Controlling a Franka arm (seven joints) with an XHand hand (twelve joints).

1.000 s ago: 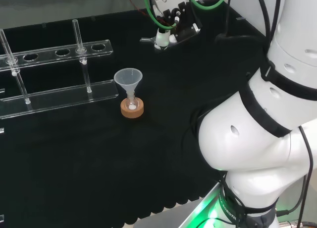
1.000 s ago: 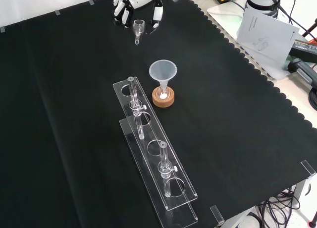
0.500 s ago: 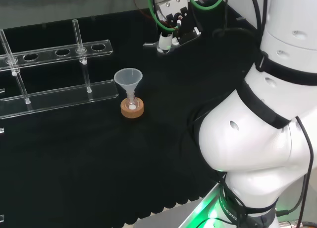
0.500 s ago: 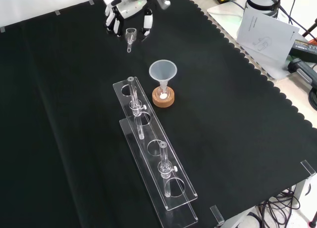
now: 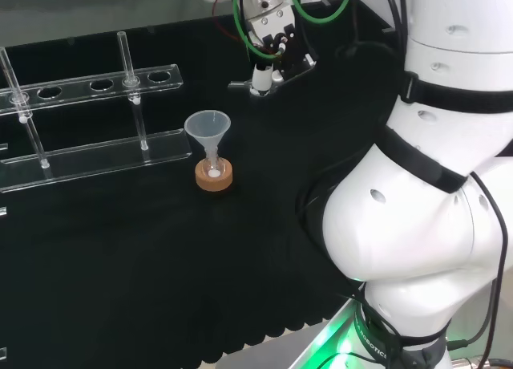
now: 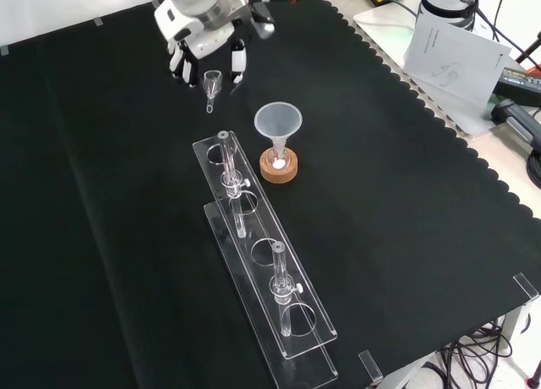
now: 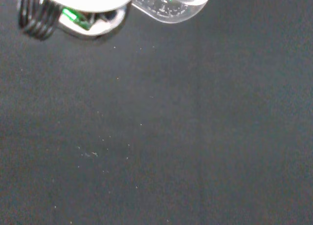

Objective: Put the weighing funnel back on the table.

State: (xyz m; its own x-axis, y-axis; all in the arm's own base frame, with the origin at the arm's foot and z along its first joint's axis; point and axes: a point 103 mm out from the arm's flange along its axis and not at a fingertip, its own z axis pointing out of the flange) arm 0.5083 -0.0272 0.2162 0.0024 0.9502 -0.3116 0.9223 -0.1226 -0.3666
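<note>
The small clear weighing funnel [image 6: 210, 86] hangs above the cloth between the curled fingers of my hand [image 6: 201, 41], its stem pointing down toward the rack in the front view. From the head view the hand [image 5: 276, 52] sits beyond the big funnel, with the weighing funnel [image 5: 243, 85] sticking out to its left. Close up in the wrist view, the weighing funnel's rounded clear edge [image 7: 172, 6] shows over bare black cloth. The big funnel [image 6: 277, 123] stands mouth up in its small flask on a cork ring [image 6: 279, 167].
A clear two-tier tube rack [image 6: 262, 266] with upright posts lies in front of the cork ring in the front view, at the left [image 5: 88, 120] in the head view. Papers and cables [image 6: 452, 51] lie off the cloth at the front view's right. Black cloth spreads on all sides.
The hand with the weighing funnel has travelled left and nearer in the front view, coming closer to the rack's far end. The big funnel and rack have stayed put.
</note>
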